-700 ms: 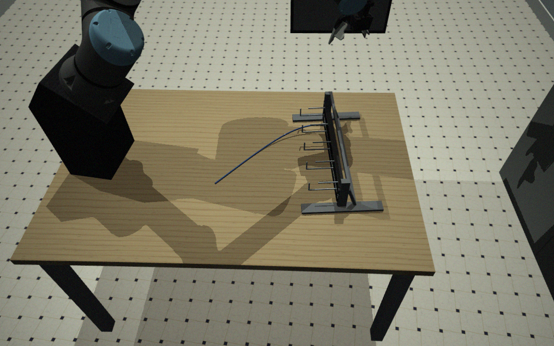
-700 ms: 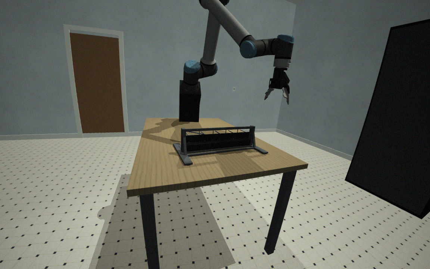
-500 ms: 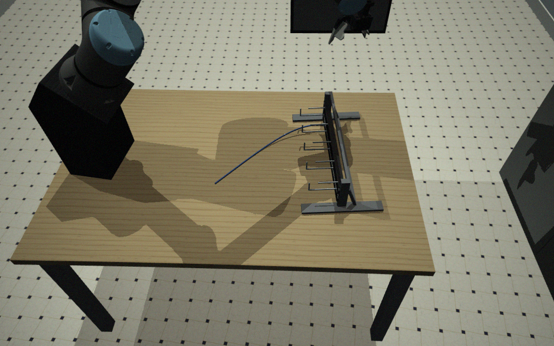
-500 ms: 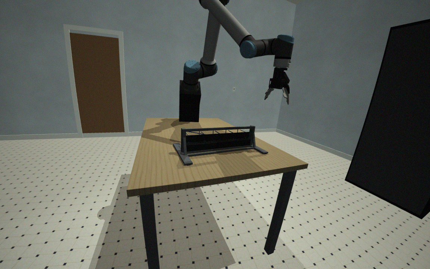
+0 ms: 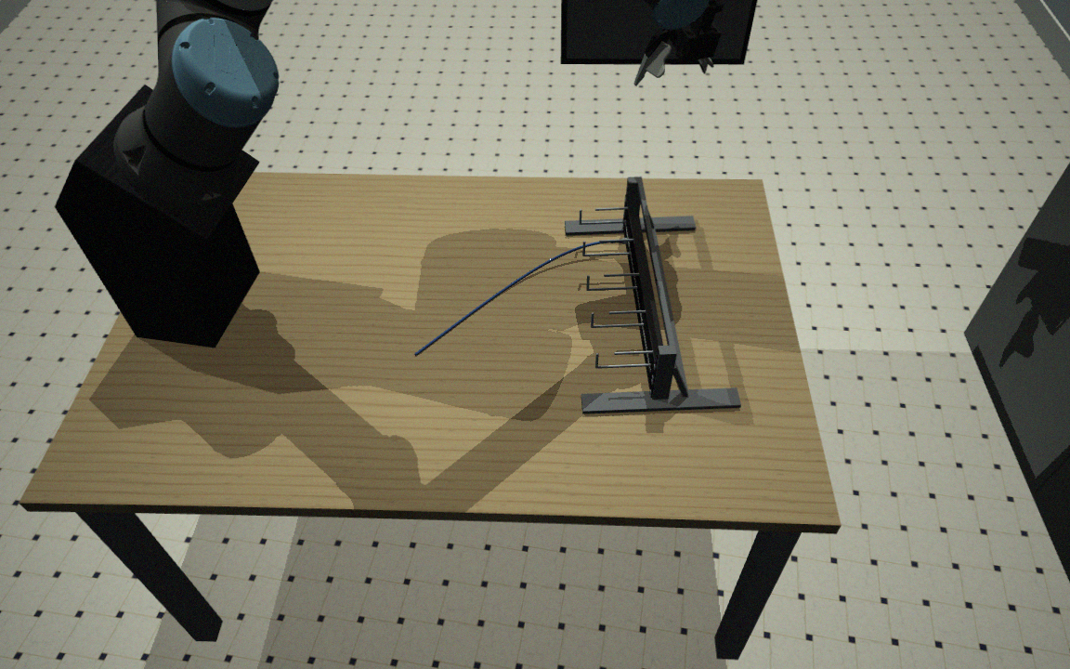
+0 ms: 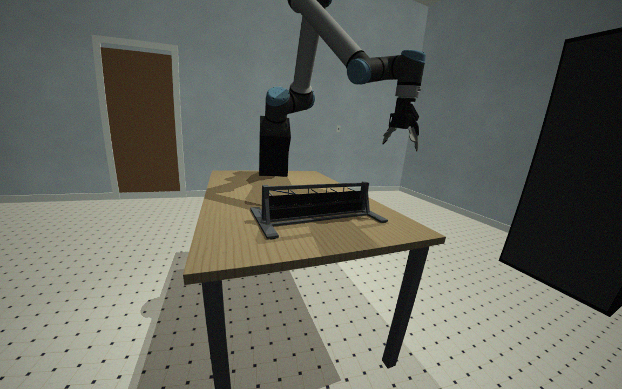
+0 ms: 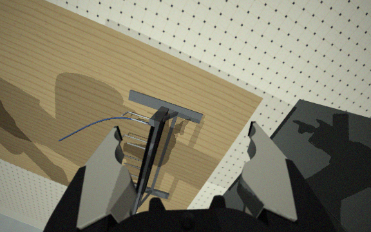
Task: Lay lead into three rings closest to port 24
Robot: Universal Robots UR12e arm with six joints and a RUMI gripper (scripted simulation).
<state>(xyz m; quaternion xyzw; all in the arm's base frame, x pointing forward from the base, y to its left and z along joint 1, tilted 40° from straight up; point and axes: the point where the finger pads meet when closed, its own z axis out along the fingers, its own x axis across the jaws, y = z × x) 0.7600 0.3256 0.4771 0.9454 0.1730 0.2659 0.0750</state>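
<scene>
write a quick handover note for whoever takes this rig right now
Gripper: open, empty, high in the air beyond the table's far edge.
Cable: plugged in near one end of the rack, then curving away; its free end is out over the table.
Rack: upright on its feet.
Done: nothing yet; the cable is in no ring at the far end of the rack.
Left: come down, grasp the cable, lay it into those three rings, let it settle.

No readable text, label, number or sign on anything in view.
</scene>
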